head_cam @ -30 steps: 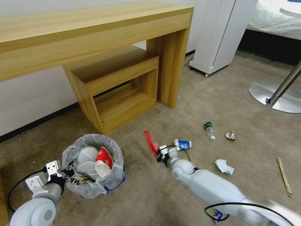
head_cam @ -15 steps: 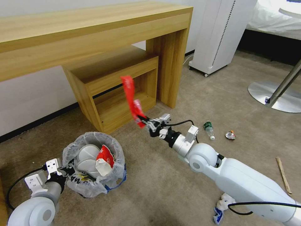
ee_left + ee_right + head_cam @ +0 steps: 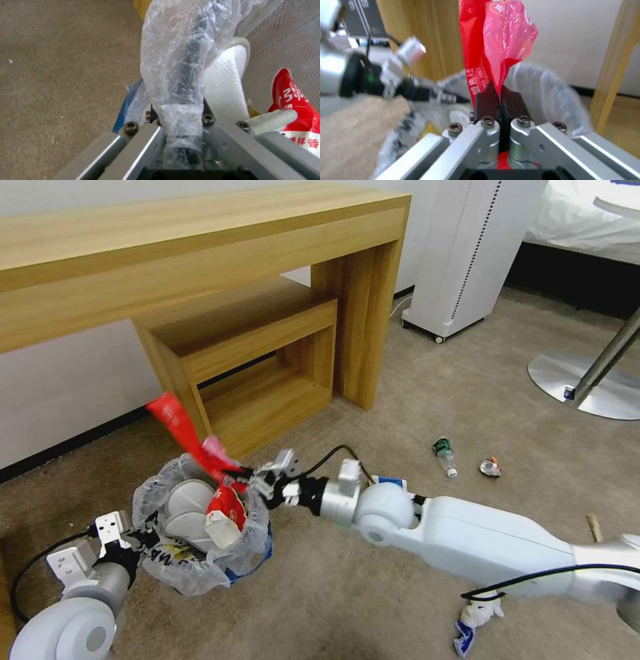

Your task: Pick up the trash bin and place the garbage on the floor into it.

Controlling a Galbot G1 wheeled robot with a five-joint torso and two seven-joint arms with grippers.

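Disposal is the step I have in hand: my right gripper [image 3: 248, 478] is clamped tight on the red wrapper [image 3: 183, 432], fingers [image 3: 486, 100] pinched together with the foil between them, and it hangs at the far rim of the trash bin [image 3: 200, 527]. The wrapper stands up and away over the bin's mouth (not inside it), so I judge the next move calls for tipping it lower over the opening before letting go. My left gripper [image 3: 181, 125] is closed on the bin's rim and its plastic liner, holding it by the near side. Slippers [image 3: 183, 510] and a crushed cup [image 3: 223, 517] lie inside; a bottle [image 3: 445, 453] waits on the carpet.
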